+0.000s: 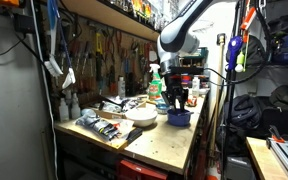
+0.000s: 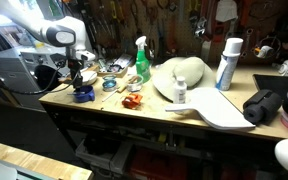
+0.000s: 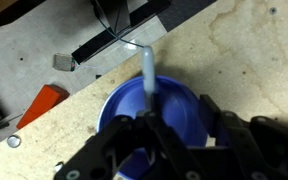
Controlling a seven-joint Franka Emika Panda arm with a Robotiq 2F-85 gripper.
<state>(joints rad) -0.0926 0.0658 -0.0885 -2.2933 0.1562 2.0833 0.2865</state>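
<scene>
While the arm bends down from above in an exterior view, the gripper (image 1: 177,97) hangs directly over a blue bowl (image 1: 178,117) on the workbench (image 1: 169,142), with a white bowl (image 1: 141,116) at the blue one's nine o'clock and a green spray bottle (image 1: 155,84) at about eleven. From the opposite side in an exterior view, the gripper (image 2: 81,80) again sits just above the blue bowl (image 2: 82,96) near the bench corner. An orange object (image 2: 132,100) lies at the bowl's three o'clock and the spray bottle (image 2: 142,62) at two. The wrist view looks straight down into the blue bowl (image 3: 176,98). A thin white stick (image 3: 148,75) runs from the gripper (image 3: 179,128) toward twelve o'clock and crosses the rim. An orange piece (image 3: 44,103) lies at nine o'clock beyond the bench edge. The jaws show blue between them and the stick lies along one finger, but they do not clamp it. As a judgement, the stick has reached the bowl, but it is not visibly lying free inside it, and the gripper is not clear of it.
</scene>
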